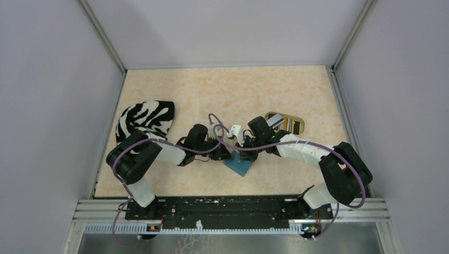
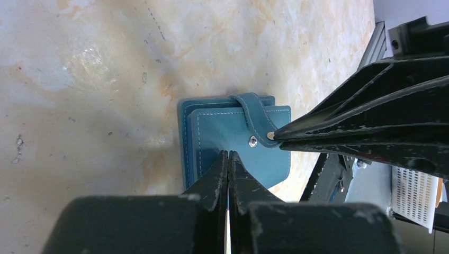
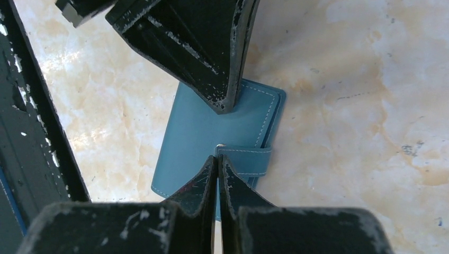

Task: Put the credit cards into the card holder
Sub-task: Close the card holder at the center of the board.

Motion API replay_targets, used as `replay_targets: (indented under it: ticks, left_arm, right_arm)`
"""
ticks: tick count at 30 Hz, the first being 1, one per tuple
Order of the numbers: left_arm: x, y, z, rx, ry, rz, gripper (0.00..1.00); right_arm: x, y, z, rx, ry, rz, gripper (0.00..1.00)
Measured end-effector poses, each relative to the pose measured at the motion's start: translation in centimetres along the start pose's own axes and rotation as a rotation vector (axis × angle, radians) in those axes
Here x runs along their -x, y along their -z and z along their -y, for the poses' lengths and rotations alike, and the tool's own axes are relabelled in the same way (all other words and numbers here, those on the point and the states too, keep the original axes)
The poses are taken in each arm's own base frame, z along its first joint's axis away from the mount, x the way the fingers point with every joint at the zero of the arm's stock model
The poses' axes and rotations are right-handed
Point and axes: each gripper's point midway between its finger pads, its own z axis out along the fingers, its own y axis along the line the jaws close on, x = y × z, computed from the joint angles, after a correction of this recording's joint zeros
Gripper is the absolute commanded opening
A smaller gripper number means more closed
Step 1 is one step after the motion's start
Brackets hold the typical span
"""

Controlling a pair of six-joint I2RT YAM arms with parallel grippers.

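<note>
The teal-blue card holder (image 1: 241,166) lies folded shut on the table between both arms, its snap tab (image 2: 256,113) wrapped over one edge. My left gripper (image 2: 229,153) is shut, and its tips press down on the holder's cover (image 2: 233,132). My right gripper (image 3: 218,159) is also shut, its tips touching the free end of the tab (image 3: 242,160); I cannot tell whether it pinches the tab. The left fingers (image 3: 222,79) rest on the holder (image 3: 206,132) in the right wrist view. The credit cards (image 1: 288,124), grey, gold and dark, sit behind the right arm.
The cards lie in a beige oval tray (image 1: 275,113) at the back right. A zebra-striped cloth (image 1: 145,119) is bunched at the left, by the wall. Purple cables loop over both arms above the holder. Metal frame rails line the table's edges.
</note>
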Motion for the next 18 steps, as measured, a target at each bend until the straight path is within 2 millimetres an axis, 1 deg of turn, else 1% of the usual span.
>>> replay_targets:
  ticks: [5, 10, 18]
  left_arm:
    - [0.01, 0.00, 0.01, -0.001, -0.003, 0.000, 0.00]
    - [0.00, 0.00, 0.00, -0.001, -0.004, 0.000, 0.00]
    - [0.01, 0.00, 0.00, -0.001, -0.006, 0.000, 0.00]
  right_arm:
    - [-1.22, -0.51, -0.65, 0.015, -0.007, -0.021, 0.00]
    - [-0.96, -1.00, -0.55, 0.004, -0.014, -0.013, 0.00]
    - [-0.57, -1.04, -0.20, -0.025, -0.032, -0.001, 0.00]
